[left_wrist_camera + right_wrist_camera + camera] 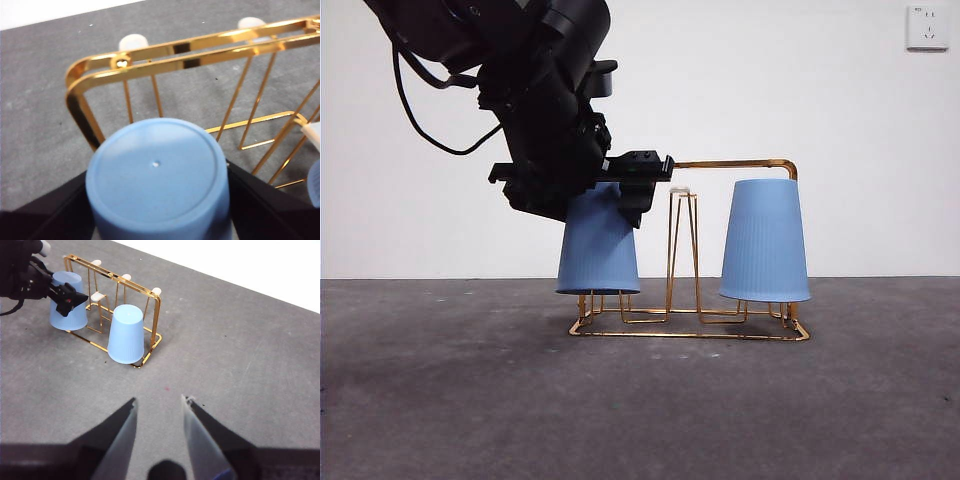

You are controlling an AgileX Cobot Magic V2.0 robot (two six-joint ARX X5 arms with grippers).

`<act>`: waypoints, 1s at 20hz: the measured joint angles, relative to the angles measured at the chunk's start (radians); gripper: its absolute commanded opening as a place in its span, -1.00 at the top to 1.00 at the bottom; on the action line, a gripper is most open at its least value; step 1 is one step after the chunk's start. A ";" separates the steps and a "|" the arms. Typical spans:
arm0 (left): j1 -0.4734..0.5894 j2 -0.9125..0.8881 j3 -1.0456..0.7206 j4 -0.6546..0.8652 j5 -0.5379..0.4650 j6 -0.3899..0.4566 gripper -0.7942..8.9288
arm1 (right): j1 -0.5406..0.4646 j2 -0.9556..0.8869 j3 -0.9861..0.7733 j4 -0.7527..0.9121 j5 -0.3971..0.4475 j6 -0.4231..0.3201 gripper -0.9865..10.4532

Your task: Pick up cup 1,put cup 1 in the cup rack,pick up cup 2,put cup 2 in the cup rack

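Plainly, the dark grey table (440, 400) carries the gold-coloured thin wire cup rack (685, 325) near its middle, its arched handle frame running along the top and its white-tipped prongs standing upright so that cups can hang mouth-down over them. At the rack's right end a pale blue ribbed plastic cup (765, 240) already sits inverted over a prong, apparently let go and draining as intended. At the left end a second pale blue ribbed cup (598, 245) is also upside down, its rim just above the rack's base wire, and the left gripper (620, 190) has its black jaws closed on that cup's upper part, probably steadying it while it settles onto its prong. Well apart, on the near side, the right gripper (159, 422) hovers over bare table with its jaws apart, holding nothing.
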 measured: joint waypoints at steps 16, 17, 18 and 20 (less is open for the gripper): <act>0.004 0.034 -0.008 -0.261 0.120 -0.064 -0.33 | 0.000 0.000 0.000 0.007 0.001 0.000 0.55; 0.004 0.034 -0.008 -0.281 0.129 -0.068 -0.33 | 0.000 0.000 0.000 0.006 0.001 0.000 0.55; 0.004 0.034 -0.007 -0.307 0.142 -0.070 -0.33 | 0.000 0.000 0.000 0.006 0.001 0.000 0.55; 0.002 0.034 -0.007 -0.371 0.176 -0.070 -0.33 | 0.000 0.000 0.000 0.006 0.001 0.000 0.55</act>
